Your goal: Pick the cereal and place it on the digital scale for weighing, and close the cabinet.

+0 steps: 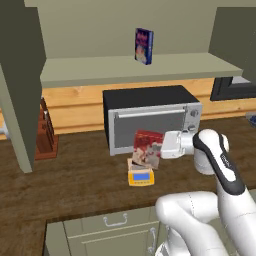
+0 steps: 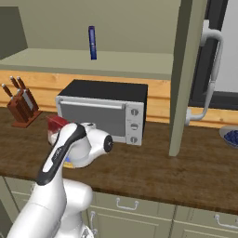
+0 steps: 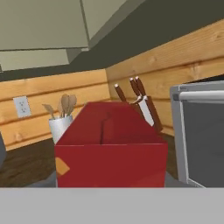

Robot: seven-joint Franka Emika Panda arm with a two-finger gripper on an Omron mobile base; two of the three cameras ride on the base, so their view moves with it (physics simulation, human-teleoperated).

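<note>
The red cereal (image 1: 147, 148) box with its pale pattern hangs tilted just above the yellow digital scale (image 1: 141, 176), in front of the microwave. My gripper (image 1: 163, 148) reaches in from the right and is shut on the box's side. In the hand view the cereal (image 3: 111, 148) sits close up and hides the fingertips. From the right base view, a corner of the cereal (image 2: 56, 123) shows behind my arm. The olive-green cabinet stands open, with one door (image 1: 19, 85) swung out at the left and the other door (image 2: 186, 69) at the right.
A silver microwave (image 1: 150, 120) stands right behind the scale. A slim blue box (image 1: 143, 46) stands on the open cabinet shelf. A knife block (image 1: 46, 132) sits at the left, with a utensil cup (image 3: 59, 127) beyond it. A blue bowl (image 2: 230, 136) lies at the far right.
</note>
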